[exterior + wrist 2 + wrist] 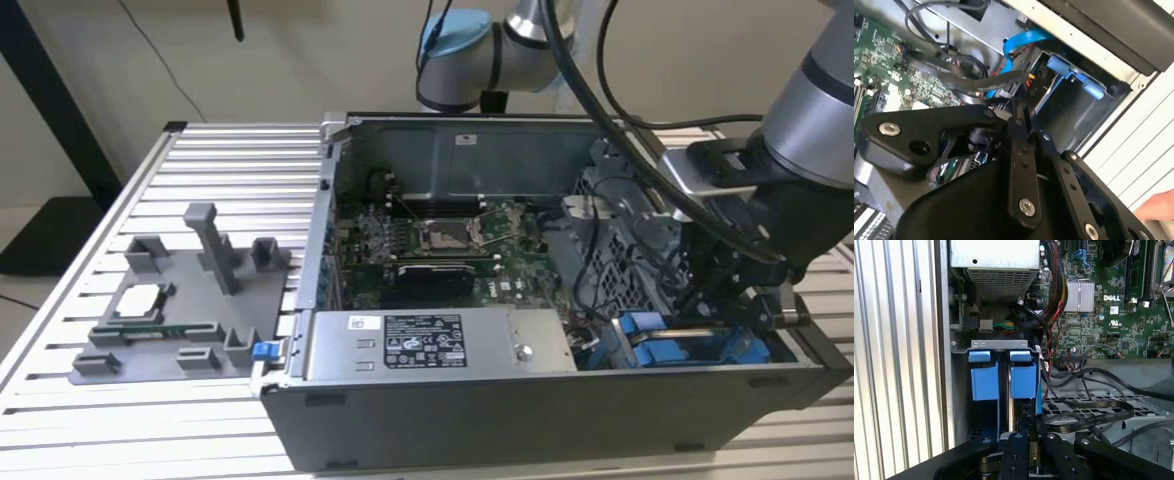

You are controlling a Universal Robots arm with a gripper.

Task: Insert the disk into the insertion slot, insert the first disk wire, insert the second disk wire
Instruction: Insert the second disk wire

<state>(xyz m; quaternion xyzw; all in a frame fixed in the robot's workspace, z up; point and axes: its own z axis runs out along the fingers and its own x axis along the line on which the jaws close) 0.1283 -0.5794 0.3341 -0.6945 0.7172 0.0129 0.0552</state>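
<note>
My fingers [1030,452] are pinched together on a flat black wire [1089,417]. They hang just above the blue-tabbed insertion slot [1004,375].

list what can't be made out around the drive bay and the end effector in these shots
- End effector tips: in the first wrist view cut off by the picture's edge; whether they grip a wire is unclear.
- Insertion slot: in the exterior view the case wall hides its lower part.
- Disk: in the first wrist view the blue tabs hide all but a thin edge.
</note>
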